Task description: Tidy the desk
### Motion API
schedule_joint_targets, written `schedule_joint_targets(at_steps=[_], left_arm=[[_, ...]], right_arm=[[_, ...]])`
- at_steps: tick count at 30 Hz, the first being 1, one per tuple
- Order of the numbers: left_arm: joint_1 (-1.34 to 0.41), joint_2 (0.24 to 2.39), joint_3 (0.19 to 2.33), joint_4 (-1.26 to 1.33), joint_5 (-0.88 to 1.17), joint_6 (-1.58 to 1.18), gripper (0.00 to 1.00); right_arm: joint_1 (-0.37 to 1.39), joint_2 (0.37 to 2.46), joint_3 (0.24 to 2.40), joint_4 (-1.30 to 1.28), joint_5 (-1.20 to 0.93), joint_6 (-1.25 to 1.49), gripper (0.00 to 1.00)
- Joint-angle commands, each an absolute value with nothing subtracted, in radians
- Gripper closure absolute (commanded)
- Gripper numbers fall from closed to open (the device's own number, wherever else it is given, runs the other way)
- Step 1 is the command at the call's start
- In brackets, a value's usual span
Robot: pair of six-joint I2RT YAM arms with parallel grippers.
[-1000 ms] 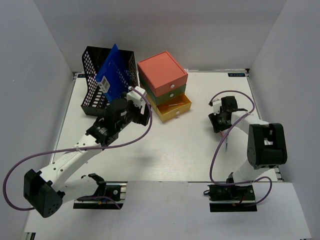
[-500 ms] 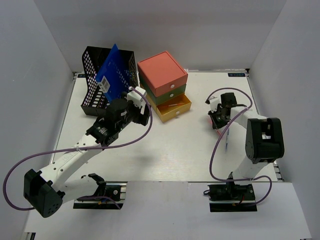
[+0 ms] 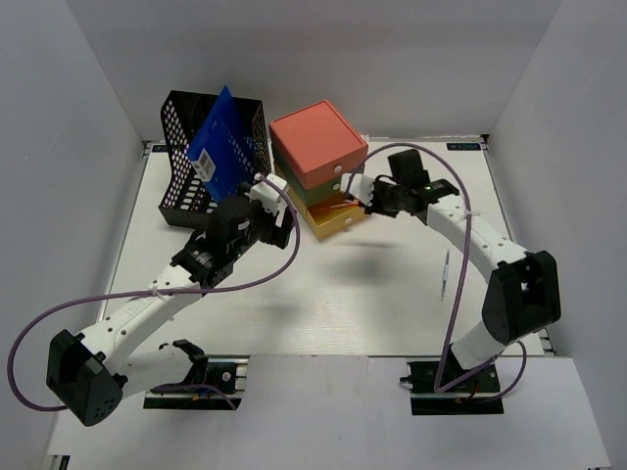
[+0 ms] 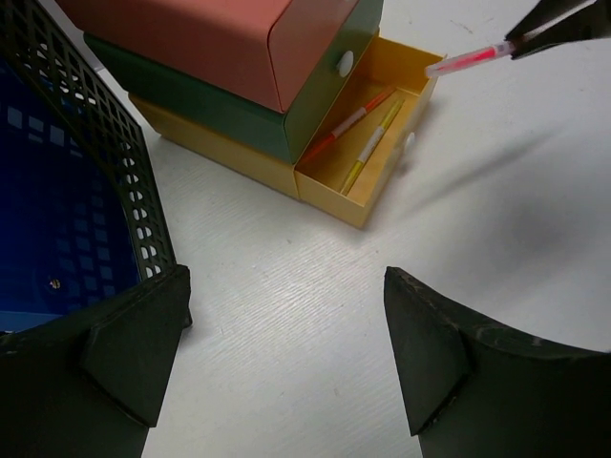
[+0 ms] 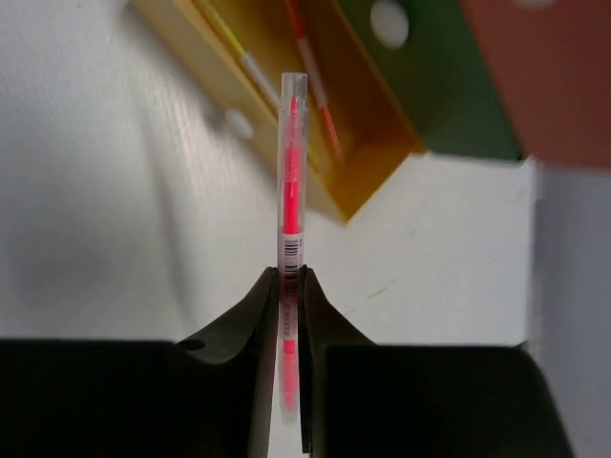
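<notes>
- The worktop spreads beneath and all round the yellow drawer, which stands pulled open.
- The left tool, spread and empty, hovers off the drawer's open end.
- The right tool, nearer the drawer, pinches a pink pen.
- The pink pen's tip reaches the drawer's front rim, and its long axis is skewed against the two pens inside.

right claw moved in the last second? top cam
Yes. The right claw swung left and toward the far edge, from the right side of the desk to the open yellow drawer, shut on a red pen.
</notes>
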State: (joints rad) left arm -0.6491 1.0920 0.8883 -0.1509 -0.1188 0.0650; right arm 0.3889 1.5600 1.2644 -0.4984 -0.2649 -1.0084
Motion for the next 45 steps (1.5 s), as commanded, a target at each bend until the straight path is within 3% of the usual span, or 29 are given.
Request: schedule_joint_targets(at_steps=[1, 5, 12, 13, 14, 15, 25, 28, 31, 32, 33, 34, 35, 36, 37, 40, 44, 45], left_arm=[[-0.646, 1.065, 0.867, -0.12, -0.143, 0.089, 0.08], [-0.646, 1.054, 0.844, -0.098, -0.152, 0.103, 0.08], [-0.646, 1.061, 0.836, -0.095, -0.158, 0.115, 0.08], [-0.646, 1.063, 0.836, -0.094, -0.156, 0.115, 0.08], [-0.646, 1.065, 0.836, -0.092, -0.155, 0.115, 0.08], [-0.646, 1.066, 0.836, -0.092, -0.153, 0.115, 0.08], [-0.646, 1.055, 0.827, -0.086, -0.155, 0.115, 0.08], [-0.646, 1.051, 0.825, -0.081, -0.16, 0.115, 0.08], [-0.646, 1.046, 0.822, -0.078, -0.166, 0.115, 0.08], [-0.646, 1.046, 0.824, -0.078, -0.167, 0.114, 0.08], [-0.646, 1.042, 0.824, -0.078, -0.167, 0.109, 0.08], [-0.646, 1.039, 0.824, -0.078, -0.163, 0.109, 0.08], [-0.646, 1.035, 0.825, -0.078, -0.158, 0.109, 0.09], [-0.646, 1.034, 0.825, -0.078, -0.155, 0.106, 0.09], [-0.646, 1.034, 0.825, -0.078, -0.152, 0.103, 0.1], [-0.646, 1.028, 0.831, -0.08, -0.127, 0.095, 0.13], [-0.646, 1.006, 0.831, -0.072, -0.112, 0.086, 0.13], [-0.646, 0.996, 0.828, -0.071, -0.112, 0.084, 0.13]], right_arm=[[0.483, 1.597, 1.298, -0.405, -0.157, -1.222, 1.0], [0.529, 1.684, 1.353, -0.327, -0.02, -1.351, 1.0], [0.548, 1.772, 1.388, -0.259, 0.008, -1.499, 1.0], [0.546, 1.782, 1.4, -0.274, 0.008, -1.509, 0.98], [0.548, 1.787, 1.401, -0.273, -0.027, -1.514, 0.86], [0.551, 1.799, 1.397, -0.267, -0.026, -1.52, 0.83], [0.564, 1.795, 1.355, -0.224, -0.087, -1.523, 0.6], [0.566, 1.767, 1.35, -0.221, -0.098, -1.48, 0.58], [0.554, 1.698, 1.336, -0.155, -0.12, -1.301, 0.6], [0.551, 1.648, 1.324, -0.123, -0.109, -1.232, 0.65], [0.539, 1.619, 1.301, -0.05, -0.092, -1.048, 0.73], [0.519, 1.593, 1.286, -0.011, -0.04, -0.911, 0.93], [0.493, 1.536, 1.267, 0.056, 0.054, -0.74, 1.0], [0.48, 1.519, 1.256, 0.087, 0.152, -0.436, 1.0], [0.462, 1.514, 1.282, -0.046, 0.219, -0.335, 1.0], [0.306, 1.561, 1.379, -0.448, 0.012, -0.108, 1.0], [0.077, 1.594, 1.303, -0.632, -0.219, -0.071, 1.0], [0.013, 1.576, 1.255, -0.647, -0.256, -0.083, 0.58]])
